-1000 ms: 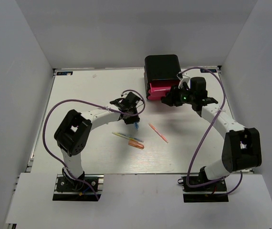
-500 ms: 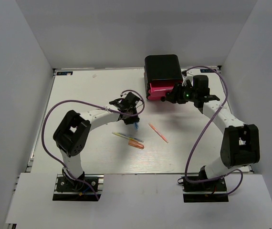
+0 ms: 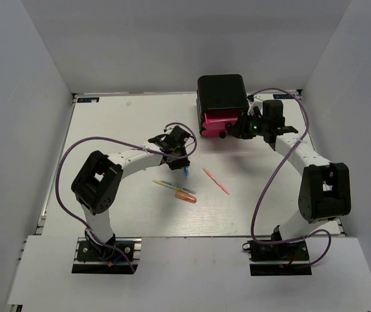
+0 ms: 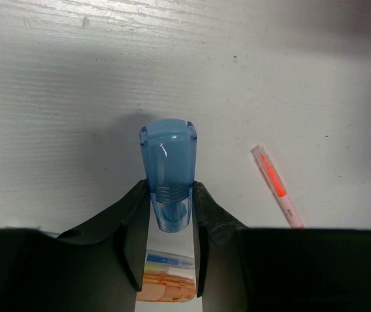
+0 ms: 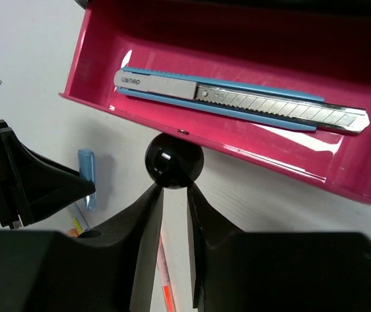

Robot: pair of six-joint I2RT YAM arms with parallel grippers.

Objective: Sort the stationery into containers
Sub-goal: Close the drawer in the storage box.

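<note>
While the left gripper [image 4: 170, 190] is clamped tight on a blue pen [image 4: 167, 153], which looks lifted off the table [image 4: 55, 78], the right gripper [image 5: 174, 192] has its fingers close together with only a thin gap. Their tips sit right at the knob [image 5: 174, 159] of 1 pink drawer [image 5: 270, 162]. I cannot tell if they pinch it or just touch it. The drawer sticks out of the black cabinet [image 3: 221, 91] at the far side, and a cutter [image 5: 237, 97] lies inside it. The blue pen is well apart from the drawer. An orange pen [image 3: 216, 181] lies on the table between the 2 arms. I think the step is putting the blue pen away. Next, the left arm should carry it over a drawer's edge, miss the right arm, and then let go.
</note>
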